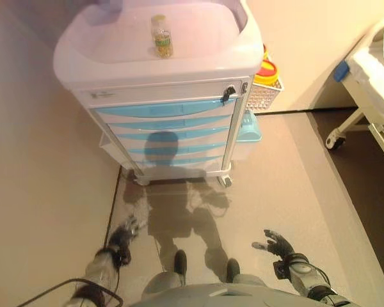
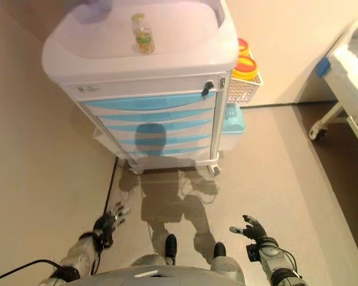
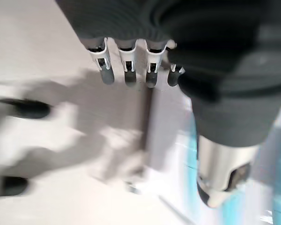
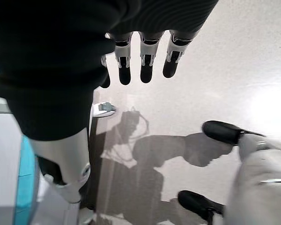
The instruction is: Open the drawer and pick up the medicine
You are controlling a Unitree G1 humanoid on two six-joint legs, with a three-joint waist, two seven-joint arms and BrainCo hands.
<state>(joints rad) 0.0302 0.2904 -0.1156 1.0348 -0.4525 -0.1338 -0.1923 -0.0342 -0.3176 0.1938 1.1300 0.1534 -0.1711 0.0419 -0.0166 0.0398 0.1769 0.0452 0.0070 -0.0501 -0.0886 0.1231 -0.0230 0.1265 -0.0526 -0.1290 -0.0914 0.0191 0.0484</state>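
Observation:
A white medical cart (image 1: 160, 83) with several blue-fronted drawers (image 1: 166, 110) stands ahead of me; all the drawers are shut. A small clear bottle (image 1: 161, 36) with a green label stands upright on the cart's top. A dark key (image 1: 227, 94) hangs at the upper right of the drawer stack. My left hand (image 1: 125, 233) is in the air, well above the floor, far short of the cart, fingers straight and empty. My right hand (image 1: 276, 245) is also in the air and open, holding nothing. No medicine inside a drawer is visible.
A white wire basket (image 1: 264, 94) with a yellow, red-lidded container (image 1: 267, 71) hangs on the cart's right side, with a light blue bin (image 1: 249, 128) below it. A white bed frame on castors (image 1: 365, 96) stands at the far right. A wall runs along the left.

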